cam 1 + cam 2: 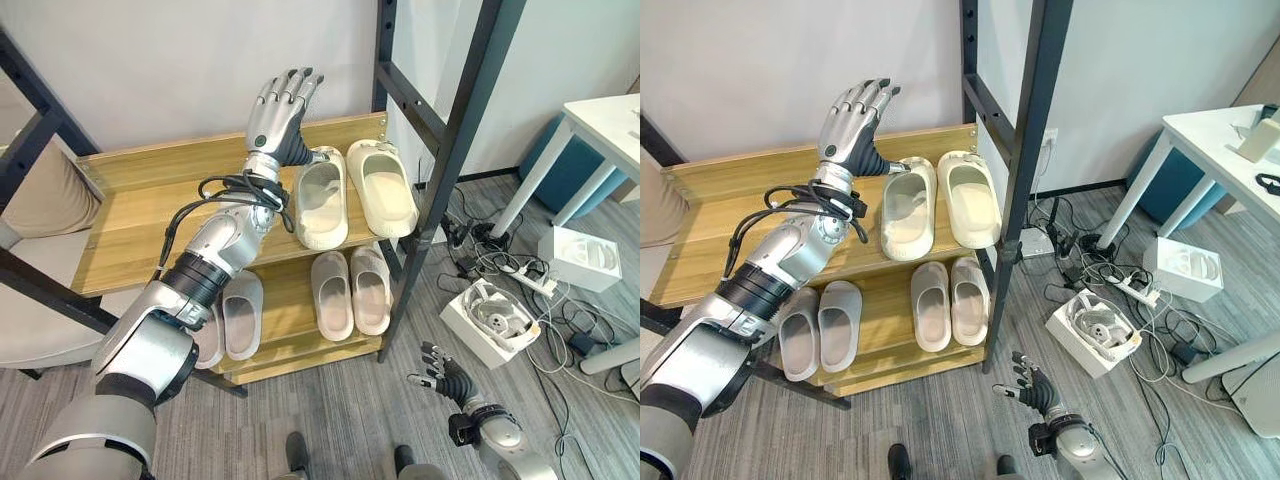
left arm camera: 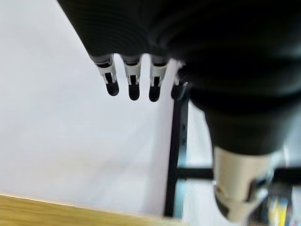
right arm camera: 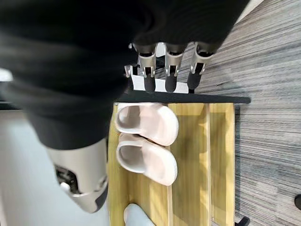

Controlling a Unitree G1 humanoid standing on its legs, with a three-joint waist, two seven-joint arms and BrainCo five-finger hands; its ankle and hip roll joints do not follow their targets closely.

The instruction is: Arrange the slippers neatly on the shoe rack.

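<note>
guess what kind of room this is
Probably an office or lab corner staged as an entryway: a wooden shoe rack holding slippers, a white desk, and a tangle of cables on grey flooring.

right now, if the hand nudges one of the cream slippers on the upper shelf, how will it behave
The cream slippers look like thick one-piece moulded foam, so probably light and fairly stiff rather than floppy. Lying flat on their soles on the smooth wooden shelf, one would likely slide, not tip or roll. The left hand is raised open above them.
</note>
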